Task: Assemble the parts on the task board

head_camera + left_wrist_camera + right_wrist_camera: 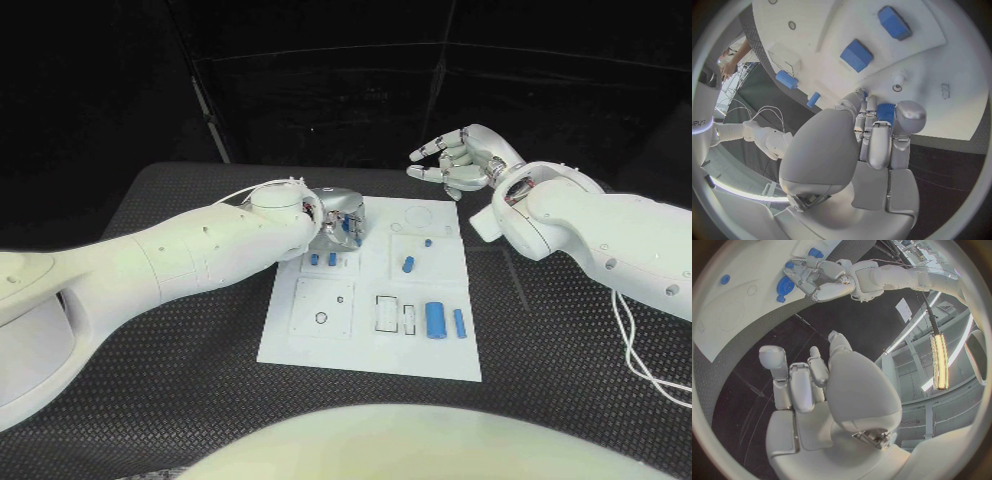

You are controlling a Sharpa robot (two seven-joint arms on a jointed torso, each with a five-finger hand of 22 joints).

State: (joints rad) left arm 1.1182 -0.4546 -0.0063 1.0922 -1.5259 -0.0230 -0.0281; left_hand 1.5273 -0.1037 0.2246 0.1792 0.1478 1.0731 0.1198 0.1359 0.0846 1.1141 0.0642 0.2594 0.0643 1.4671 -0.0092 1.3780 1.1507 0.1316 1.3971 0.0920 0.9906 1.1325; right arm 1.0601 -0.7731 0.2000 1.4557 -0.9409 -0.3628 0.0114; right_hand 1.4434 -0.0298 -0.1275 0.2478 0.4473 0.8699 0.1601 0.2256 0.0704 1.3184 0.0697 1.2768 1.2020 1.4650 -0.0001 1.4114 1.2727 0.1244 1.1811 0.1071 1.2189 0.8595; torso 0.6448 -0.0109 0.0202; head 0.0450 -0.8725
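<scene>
The white task board point(289, 345) lies in the middle of the black table. My left hand point(339, 220) hovers low over its far left corner, fingers curled. In the left wrist view a small blue part point(886, 111) sits pinched between the thumb and fingertips point(911, 116). Two blue parts point(322, 259) stand just in front of that hand. Others lie at the board's middle point(410, 265) and near right point(436, 320). My right hand point(454, 160) is raised beyond the board's far right corner, fingers curled in on nothing point(798, 385).
Empty outlined slots point(387, 312) and round recesses point(323, 318) mark the board's near half. Black ribbed table mat point(173, 380) surrounds the board. A white cable point(635, 350) trails from my right arm at the table's right side.
</scene>
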